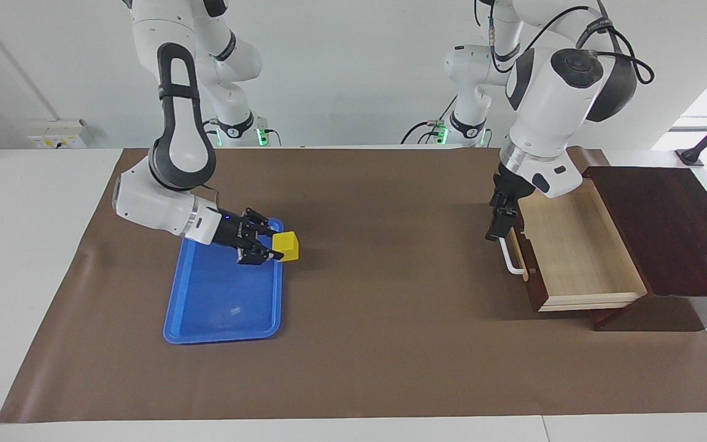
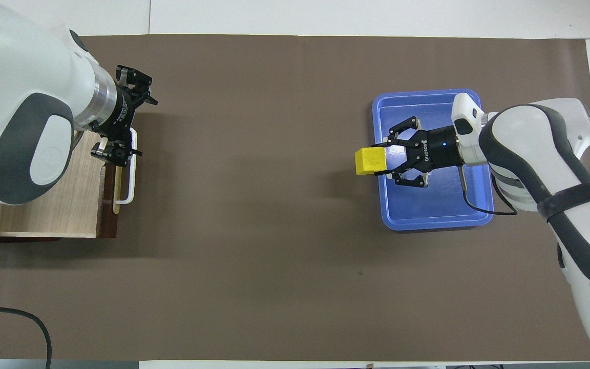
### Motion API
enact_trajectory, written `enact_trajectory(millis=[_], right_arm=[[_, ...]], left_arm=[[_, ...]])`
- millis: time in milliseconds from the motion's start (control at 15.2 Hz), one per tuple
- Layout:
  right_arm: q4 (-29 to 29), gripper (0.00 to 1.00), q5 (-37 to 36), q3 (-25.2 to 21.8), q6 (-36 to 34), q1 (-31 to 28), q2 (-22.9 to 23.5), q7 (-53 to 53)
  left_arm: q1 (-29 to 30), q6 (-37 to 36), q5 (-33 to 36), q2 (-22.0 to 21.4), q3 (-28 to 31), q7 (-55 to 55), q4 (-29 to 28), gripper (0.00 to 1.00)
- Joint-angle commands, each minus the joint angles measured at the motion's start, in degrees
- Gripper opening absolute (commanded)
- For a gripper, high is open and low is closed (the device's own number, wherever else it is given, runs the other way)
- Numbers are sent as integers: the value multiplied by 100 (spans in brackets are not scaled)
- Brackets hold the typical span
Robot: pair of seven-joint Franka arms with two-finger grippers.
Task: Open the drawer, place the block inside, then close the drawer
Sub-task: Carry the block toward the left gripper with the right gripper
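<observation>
Brown paper-covered table [image 1: 366, 344] carries everything. Dark brown wooden drawer w/ pale light-wood interior [image 1: 574, 252] sits at left arm's end, already pulled out, nothing inside yet. Flat blue plastic tray [image 1: 218, 307] lies toward right arm's end. Left gripper [image 1: 501, 218] hangs over drawer's white bar handle [image 1: 511, 261], fingers wide apart, holding nothing. Right gripper [image 1: 267, 248] is clamped on small bright yellow cube block [image 1: 286, 246], raised over tray's edge on drawer side. Done, judging by layout: opening and pickup. Left: carry block across, drop in drawer, push shut.
</observation>
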Motion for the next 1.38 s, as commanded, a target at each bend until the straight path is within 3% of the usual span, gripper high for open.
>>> enact_trajectory(millis=[0,593,922,1317], right_arm=[[474,0,61,-7,-250,356,142,478],[1002,0,-96,-16,117,1552,107,1875],[1064,0,-510,-7,601,1939,116,2307],[1091,0,-633,-7,892,2229,125,2658]], left_arm=[[-45,13,-62,-146,28,-872,-161,100],[-1151,-391,228,21,19,-3088,-214,100],[-1723,39,228,-49,19,-4459,-715,100],[-1768,646,228,30,10,-4619,-724,100]])
